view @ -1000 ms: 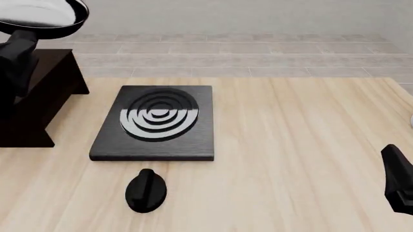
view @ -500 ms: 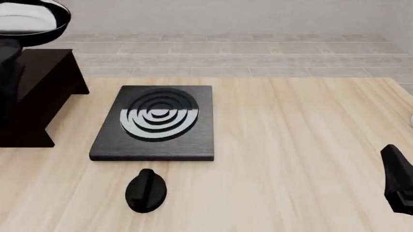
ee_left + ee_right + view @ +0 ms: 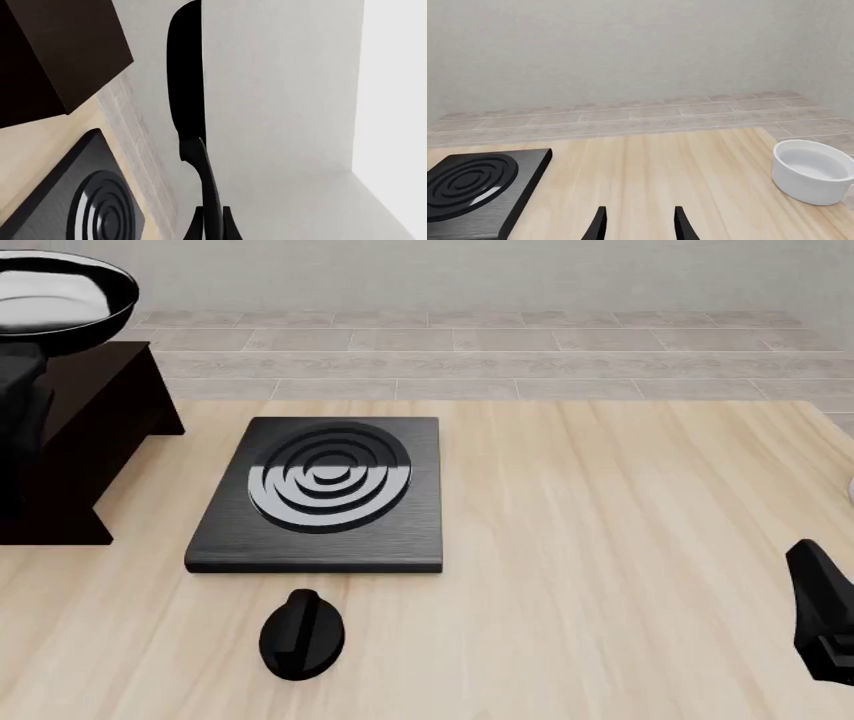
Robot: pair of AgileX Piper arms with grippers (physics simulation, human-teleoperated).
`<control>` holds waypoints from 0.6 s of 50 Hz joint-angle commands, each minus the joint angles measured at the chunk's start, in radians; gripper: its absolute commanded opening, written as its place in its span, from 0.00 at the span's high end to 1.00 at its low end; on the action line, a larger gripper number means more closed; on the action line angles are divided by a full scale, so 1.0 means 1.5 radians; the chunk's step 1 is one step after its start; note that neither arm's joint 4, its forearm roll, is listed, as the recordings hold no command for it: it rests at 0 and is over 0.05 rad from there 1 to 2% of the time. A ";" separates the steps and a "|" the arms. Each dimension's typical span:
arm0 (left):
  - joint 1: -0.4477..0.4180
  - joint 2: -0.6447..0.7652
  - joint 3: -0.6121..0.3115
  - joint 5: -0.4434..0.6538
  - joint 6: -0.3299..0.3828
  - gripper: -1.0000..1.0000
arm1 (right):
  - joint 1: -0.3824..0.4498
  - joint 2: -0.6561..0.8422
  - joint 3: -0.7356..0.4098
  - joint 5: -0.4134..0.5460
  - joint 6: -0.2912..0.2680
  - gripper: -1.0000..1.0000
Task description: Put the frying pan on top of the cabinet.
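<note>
The frying pan [image 3: 56, 292], glossy black with a pale inside, hangs level just above the far left part of the dark cabinet [image 3: 94, 425], partly cut by the picture's edge. In the left wrist view the frying pan [image 3: 185, 75] shows edge-on, and my left gripper [image 3: 212, 222] is shut on its thin black handle [image 3: 205, 175], with the cabinet [image 3: 63, 47] off to one side. My right gripper [image 3: 639, 227] is open and holds nothing; it stays low over the table's near right edge [image 3: 821, 625].
A flat black stove plate [image 3: 320, 495] with concentric rings lies on the left half of the table, and a small black knob [image 3: 302, 633] sits in front of it. A white bowl [image 3: 814, 170] stands at the table's far right. Behind the table runs a tiled floor and a wall.
The left arm has carried the frying pan leftward and a little lower over the cabinet. The right arm has not moved.
</note>
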 commanded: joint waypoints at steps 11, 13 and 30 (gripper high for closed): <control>0.020 0.029 0.020 -0.071 -0.036 1.00 | 0.001 0.000 0.000 0.001 -0.001 0.00; 0.023 0.024 0.019 -0.068 -0.034 1.00 | 0.001 0.000 0.000 0.001 -0.002 0.00; 0.037 0.061 0.034 -0.111 -0.053 1.00 | 0.003 0.000 0.000 0.002 -0.006 0.00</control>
